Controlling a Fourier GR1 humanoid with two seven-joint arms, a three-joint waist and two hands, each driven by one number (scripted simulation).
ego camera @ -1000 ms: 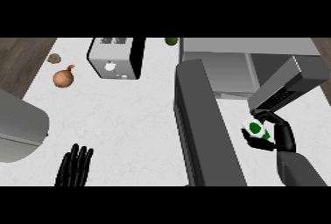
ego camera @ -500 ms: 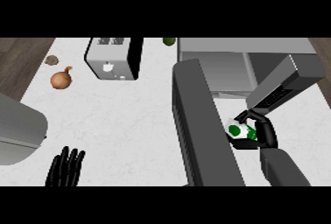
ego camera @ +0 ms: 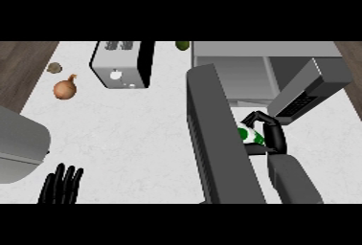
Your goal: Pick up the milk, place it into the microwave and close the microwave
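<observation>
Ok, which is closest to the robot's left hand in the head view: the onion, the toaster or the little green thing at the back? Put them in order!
From the left hand, open at the lower left:
1. Onion, ahead of it on the left side.
2. Toaster, farther back and a bit right.
3. Green thing, at the back edge, farthest right.

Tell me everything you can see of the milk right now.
The milk shows only as a small white patch with green markings; its overall shape and top are hidden. The right hand curls its black fingers round it and covers most of it. It sits close against the dark grey open microwave door, just in front of the microwave. Whether it touches the door cannot be told.
</observation>
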